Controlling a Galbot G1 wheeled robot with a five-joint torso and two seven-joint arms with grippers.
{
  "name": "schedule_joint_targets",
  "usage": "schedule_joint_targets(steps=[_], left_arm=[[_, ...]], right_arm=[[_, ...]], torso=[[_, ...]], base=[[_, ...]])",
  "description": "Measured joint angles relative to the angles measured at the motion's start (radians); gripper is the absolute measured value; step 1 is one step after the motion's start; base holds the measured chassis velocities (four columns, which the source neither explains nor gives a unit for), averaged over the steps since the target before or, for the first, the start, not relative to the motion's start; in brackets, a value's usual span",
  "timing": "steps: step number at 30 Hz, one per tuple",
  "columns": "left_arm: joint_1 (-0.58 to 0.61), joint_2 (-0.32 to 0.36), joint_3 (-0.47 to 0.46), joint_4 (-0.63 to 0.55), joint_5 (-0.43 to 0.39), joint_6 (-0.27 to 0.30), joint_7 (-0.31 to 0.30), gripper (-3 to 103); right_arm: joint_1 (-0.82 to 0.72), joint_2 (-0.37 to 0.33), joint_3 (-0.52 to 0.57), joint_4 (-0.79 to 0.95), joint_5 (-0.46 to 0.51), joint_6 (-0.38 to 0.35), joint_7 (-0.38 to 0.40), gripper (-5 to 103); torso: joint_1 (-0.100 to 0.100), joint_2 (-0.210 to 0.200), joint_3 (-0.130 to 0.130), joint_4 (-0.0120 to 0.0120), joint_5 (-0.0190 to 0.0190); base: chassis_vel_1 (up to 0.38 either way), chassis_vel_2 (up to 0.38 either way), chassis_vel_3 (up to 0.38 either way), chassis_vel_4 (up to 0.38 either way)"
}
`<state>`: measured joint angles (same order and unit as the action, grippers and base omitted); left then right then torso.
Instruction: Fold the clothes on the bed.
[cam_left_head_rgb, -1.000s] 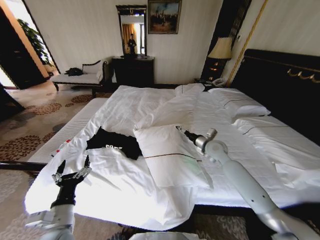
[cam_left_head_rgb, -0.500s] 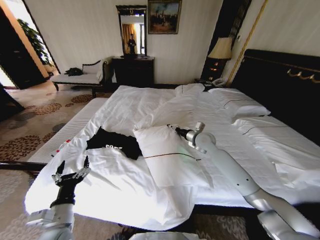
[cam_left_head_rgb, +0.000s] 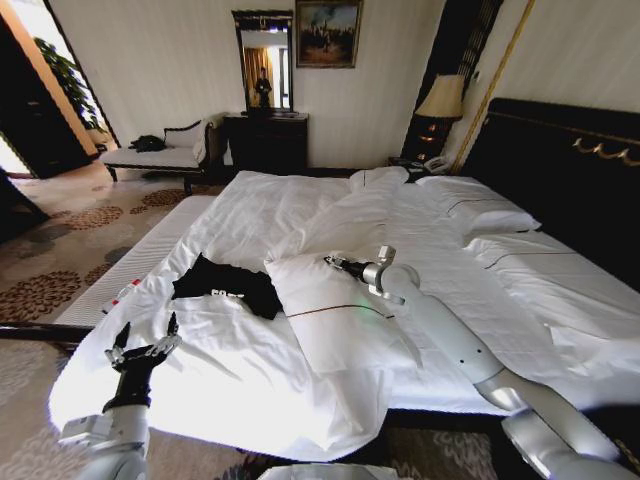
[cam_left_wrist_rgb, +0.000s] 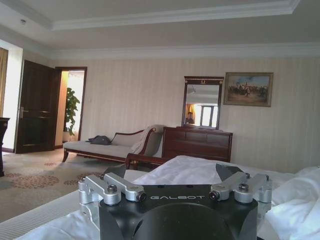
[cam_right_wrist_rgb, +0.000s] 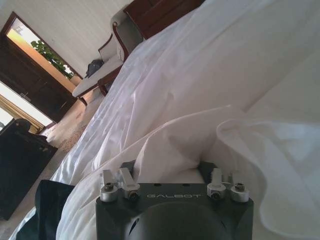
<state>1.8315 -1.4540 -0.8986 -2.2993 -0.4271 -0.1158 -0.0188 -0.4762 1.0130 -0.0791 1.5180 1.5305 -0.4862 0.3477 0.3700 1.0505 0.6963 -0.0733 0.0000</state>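
- One black T-shirt (cam_left_head_rgb: 227, 285) lies crumpled on the white duvet of the bed (cam_left_head_rgb: 250, 205), on the robot's left half of the mattress and near the foot edge.
- Its long axis runs roughly across the bed, from the left edge toward the middle; a strip of white lettering shows along its near edge. A dark corner of it also shows in the right wrist view (cam_right_wrist_rgb: 42, 210).
- One loose pillow (cam_left_head_rgb: 335, 310) lies just beside the shirt on its right, with its far-left corner touching or overlapping the fabric.
- Two more pillows lie by the dark headboard (cam_left_head_rgb: 560, 150).
- Two arms are in view. The right hand (cam_left_head_rgb: 334, 262) reaches over the top edge of the loose pillow, with its tip pointing toward the shirt; its fingers are partly open.
- The left hand (cam_left_head_rgb: 146, 338) hovers upright at the near-left corner of the bed, well apart from the shirt, fingers spread wide and holding nothing.
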Motion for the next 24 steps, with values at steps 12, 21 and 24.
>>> schedule_joint_targets(steps=[12,21,24], left_arm=[[-0.023,0.005,0.007,0.021,-0.001,0.001,-0.001,100],[-0.034,0.008,0.012,0.022,-0.011,0.002,-0.001,100],[-0.037,0.010,0.011,0.022,-0.017,0.002,-0.002,100]], right_arm=[[-0.055,-0.020,0.046,0.048,-0.047,0.072,-0.089,21],[-0.227,-0.053,0.256,0.270,-0.009,0.163,-0.083,1],[-0.319,-0.060,0.347,0.338,-0.012,0.193,-0.082,1]], torso=[[0.000,0.000,0.000,0.0002,0.0000],[0.000,0.000,0.000,0.0005,0.0000],[0.000,0.000,0.000,0.0001,0.0001]], base=[[0.000,0.000,0.000,0.000],[0.000,0.000,0.000,0.000],[0.000,0.000,0.000,0.000]])
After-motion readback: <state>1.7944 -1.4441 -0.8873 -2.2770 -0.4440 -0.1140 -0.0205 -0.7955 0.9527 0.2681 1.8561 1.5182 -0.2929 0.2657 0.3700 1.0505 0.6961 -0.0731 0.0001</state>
